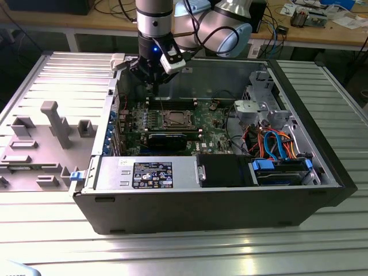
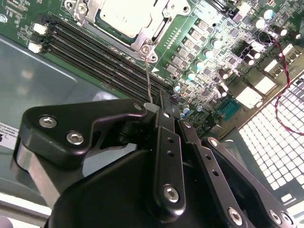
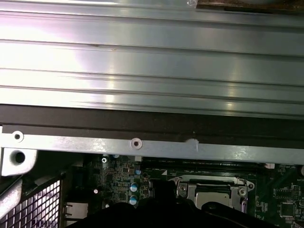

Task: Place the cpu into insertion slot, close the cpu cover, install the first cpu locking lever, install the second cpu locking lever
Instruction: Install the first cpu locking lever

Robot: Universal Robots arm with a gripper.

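Above the insertion slot (image 1: 174,119), the end effector (image 2: 161,111) pinches a thin lever (image 2: 149,83).

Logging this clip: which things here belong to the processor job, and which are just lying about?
Job:
cpu in the insertion slot
cpu cover
thin lever wire
gripper, shut on the wire

Lying about:
memory slots
blue cables
grey fixtures

Exterior view: high, looks down at open computer case (image 1: 230,190) on ribbed tabletop (image 1: 172,247), gripper and part of arm in frame. Both wrist views: close, angled down past end effector (image 2: 159,111) onto motherboard (image 2: 213,61); shared w/ exterior view: insertion slot (image 1: 175,119) (image 2: 128,19) (image 3: 211,190).
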